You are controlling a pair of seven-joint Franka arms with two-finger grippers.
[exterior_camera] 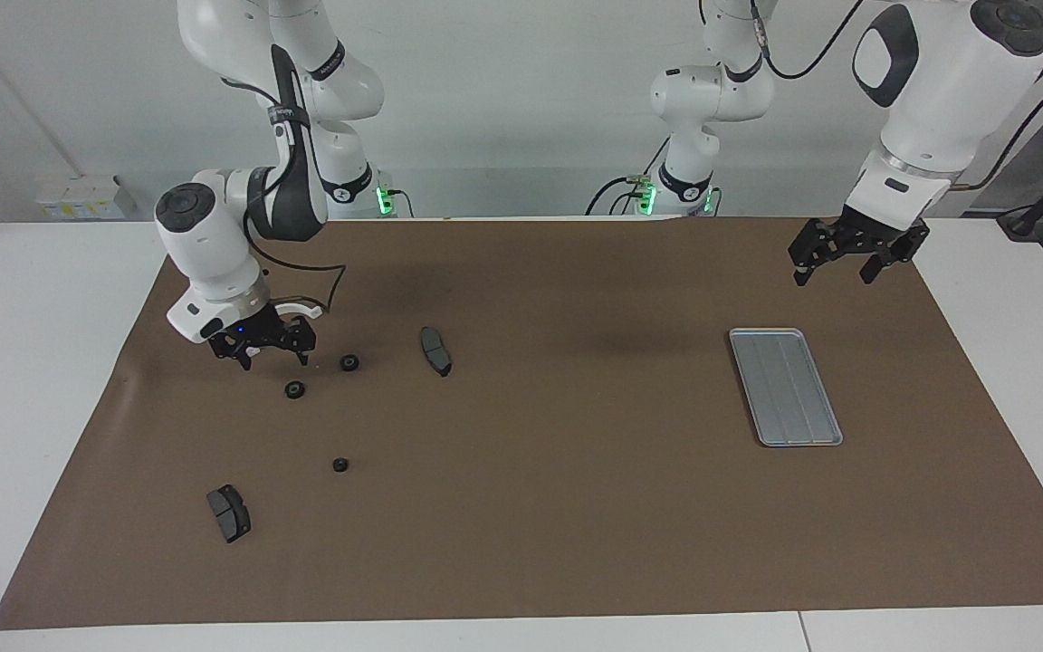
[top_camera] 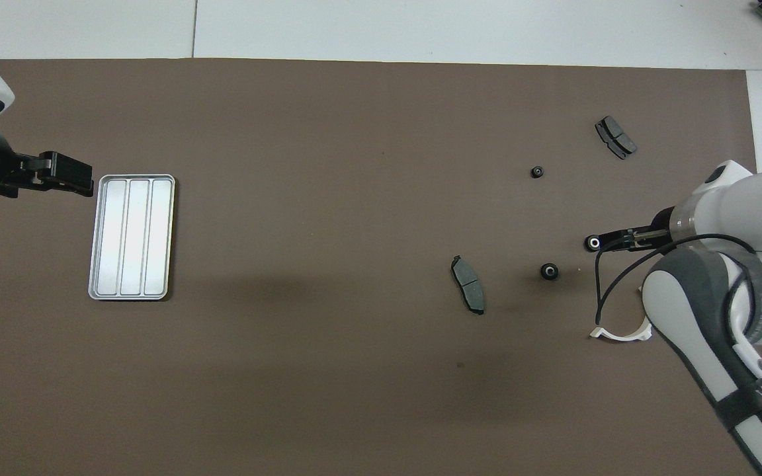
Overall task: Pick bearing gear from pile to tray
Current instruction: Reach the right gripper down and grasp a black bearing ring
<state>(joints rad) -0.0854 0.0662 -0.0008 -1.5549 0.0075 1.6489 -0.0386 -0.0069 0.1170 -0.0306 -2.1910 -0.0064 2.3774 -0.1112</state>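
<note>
Across the table, in the facing view, the right gripper is hanging low over the pile with its jaws spread and nothing between them. It is poised just above the mat, over the gear at the right arm's end and beside a second gear. A third gear is lying farther from the robots, near a pad. Another pad is sitting toward the table's middle, and the bracket is peeking out from under the wrist. The left gripper is waiting, released, over the mat's edge nearer the robots than the tray, which is holding nothing.

From overhead, the right gripper is covering part of one gear; the next gear is lying clear beside it, and the small one farther out. The tray is well apart, at the left arm's end, with the left gripper just beside it.

These gears are looking small, rigid and light, likely smooth enough to skid or roll. Pinching across the round rim, straight down, seems the safest hold.
</note>
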